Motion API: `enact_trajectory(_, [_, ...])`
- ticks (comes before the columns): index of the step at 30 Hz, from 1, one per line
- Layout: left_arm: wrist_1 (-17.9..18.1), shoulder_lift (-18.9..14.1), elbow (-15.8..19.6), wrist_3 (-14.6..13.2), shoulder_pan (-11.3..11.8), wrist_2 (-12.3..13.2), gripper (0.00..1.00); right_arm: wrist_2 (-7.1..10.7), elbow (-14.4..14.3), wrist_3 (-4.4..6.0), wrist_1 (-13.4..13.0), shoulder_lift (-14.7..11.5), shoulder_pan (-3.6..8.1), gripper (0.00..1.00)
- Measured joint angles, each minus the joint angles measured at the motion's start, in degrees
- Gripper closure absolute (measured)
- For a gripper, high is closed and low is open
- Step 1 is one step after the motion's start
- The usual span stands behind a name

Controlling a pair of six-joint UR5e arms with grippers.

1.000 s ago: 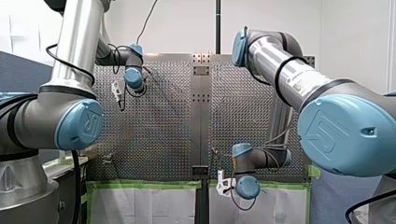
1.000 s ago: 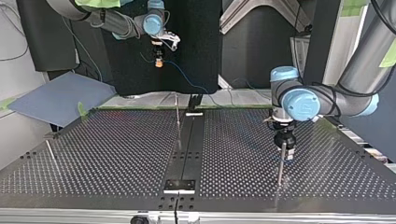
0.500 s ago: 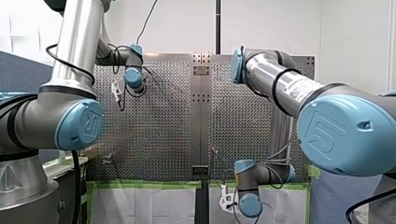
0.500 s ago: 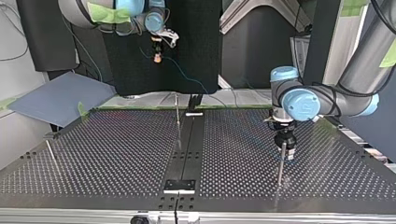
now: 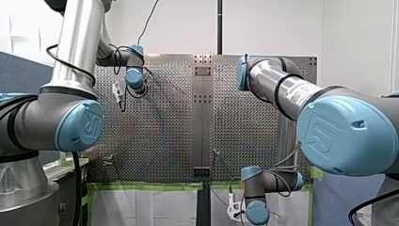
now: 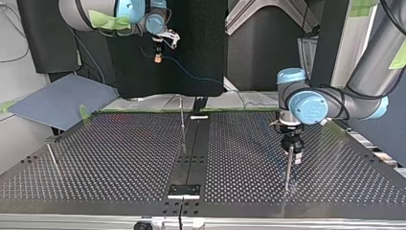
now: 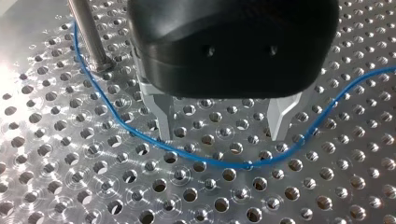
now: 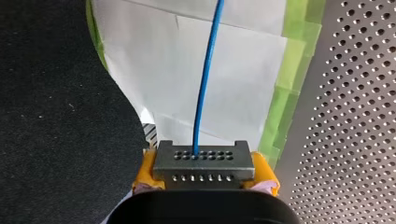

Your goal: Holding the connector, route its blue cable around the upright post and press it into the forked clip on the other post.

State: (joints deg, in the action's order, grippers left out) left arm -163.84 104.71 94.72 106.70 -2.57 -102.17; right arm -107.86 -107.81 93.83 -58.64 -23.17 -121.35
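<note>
Gripping the connector [image 8: 203, 160] between my right jaws.

- Front view: bright, even room light. The white wall [image 5: 273, 23] at 12 o'clock is almost washed out.
- There the perforated table [image 5: 160, 132] shimmers with faint rainbow moiré across its holes.
- The blue joint cap [image 5: 346, 136] at 3 o'clock looms large near the lens and carries a soft sheen.
- Top view: dimmer. The black backdrop [image 6: 191, 48] at 12 o'clock swallows light, and the table gleams palest toward 6 o'clock.
- Left wrist view: hard glare rings each hole. The post [image 7: 88, 32] bears a bright streak, and the housing of my left gripper [image 7: 222, 133] is a dark, soft-edged mass.
- Right wrist view: the white sheet [image 8: 187, 70] ahead glows, and the dark surface [image 8: 56, 116] beside it looks grainy.
</note>
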Motion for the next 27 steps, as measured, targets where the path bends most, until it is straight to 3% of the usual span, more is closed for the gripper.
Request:
enact_trajectory(15, [-0.06, 0.00, 0.01, 0.00, 0.00, -0.20, 0.02, 0.37, 0.01, -0.39, 6.39, -6.51, 0.84, 1.00])
enact_trajectory(22, [-0.72, 0.00, 0.00, -0.99, 0.00, -1.51, 0.02, 0.54, -0.02, -2.48, 9.76, -9.87, 1.40, 1.00])
enact_trajectory(27, [-1.51, 0.00, 0.00, -2.64, 0.00, -3.48, 0.02, 1.75, -0.23, -4.32, 12.31, -12.50, 2.29, 1.00])
